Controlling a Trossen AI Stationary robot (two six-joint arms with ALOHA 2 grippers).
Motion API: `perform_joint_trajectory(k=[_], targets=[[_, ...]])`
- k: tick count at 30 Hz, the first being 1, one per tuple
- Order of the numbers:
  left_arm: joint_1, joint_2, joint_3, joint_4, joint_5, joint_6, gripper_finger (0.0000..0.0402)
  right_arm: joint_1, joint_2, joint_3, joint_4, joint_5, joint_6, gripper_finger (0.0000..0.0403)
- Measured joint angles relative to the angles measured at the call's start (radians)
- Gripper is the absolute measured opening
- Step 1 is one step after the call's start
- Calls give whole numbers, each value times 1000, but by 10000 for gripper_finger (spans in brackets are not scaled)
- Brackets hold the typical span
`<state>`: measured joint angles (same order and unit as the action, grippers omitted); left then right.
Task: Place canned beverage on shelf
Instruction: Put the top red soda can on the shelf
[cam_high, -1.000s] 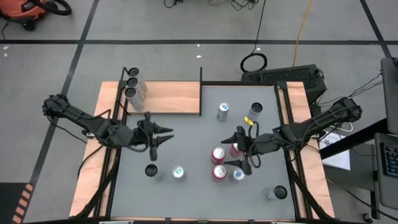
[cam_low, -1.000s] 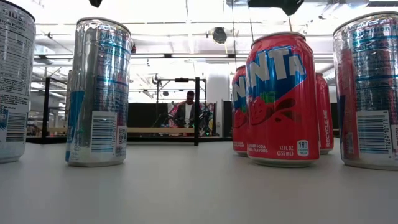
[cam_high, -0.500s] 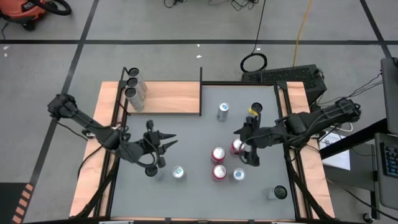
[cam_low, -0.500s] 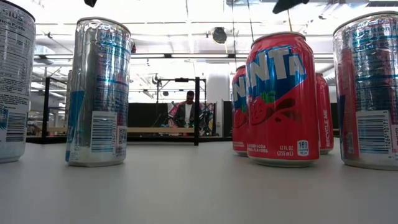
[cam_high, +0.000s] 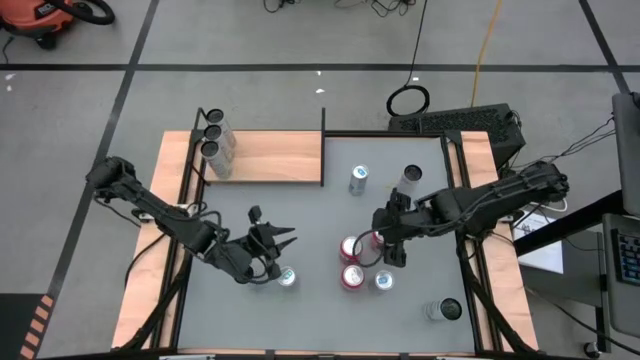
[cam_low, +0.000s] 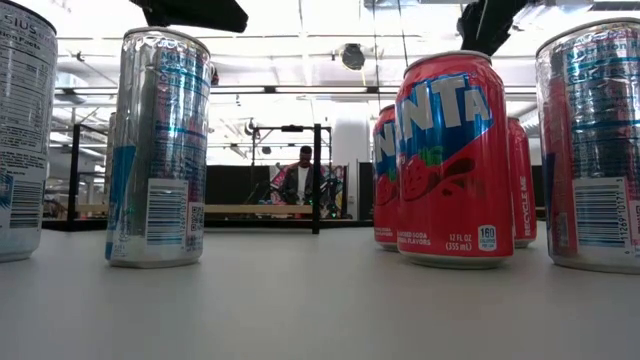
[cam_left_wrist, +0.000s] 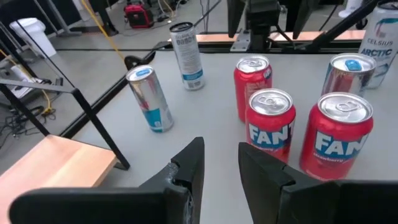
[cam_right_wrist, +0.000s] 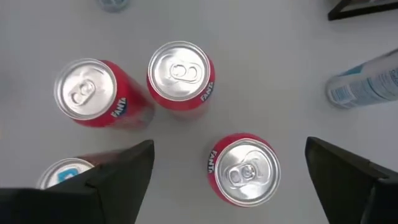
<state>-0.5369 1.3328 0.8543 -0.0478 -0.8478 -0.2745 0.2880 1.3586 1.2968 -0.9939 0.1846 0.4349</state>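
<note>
Shelf (cam_high: 270, 157): flat light-brown wood-grain board with thin black posts and rim, at the table's (cam_high: 300, 220) far left corner. Three tall silver cans (cam_high: 212, 133) stand in a row at its left end.

Three red soda cans (cam_right_wrist: 180, 74) with silver tops stand clustered right of the table's centre. Other silver cans are scattered around them.

Right gripper (cam_high: 385, 243) hangs above the red cans, fingers spread wide, nothing between them.

Left gripper (cam_left_wrist: 219, 163) hovers over the near-left part of the table, fingers narrowly parted, grasping nothing.
</note>
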Motion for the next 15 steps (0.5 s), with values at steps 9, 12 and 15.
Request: perform_joint_trajectory(k=[9,12,15], targets=[[0,40,0,31,-1,-1,99,-28,14,-42,-55,-52,-9,384],[0,39,0,35,-2,-1,99,-46,15,-85,-52,-56,-6,384],[0,39,0,42,-2,-1,99,-65,14,-130,-21,-57,-13,384]])
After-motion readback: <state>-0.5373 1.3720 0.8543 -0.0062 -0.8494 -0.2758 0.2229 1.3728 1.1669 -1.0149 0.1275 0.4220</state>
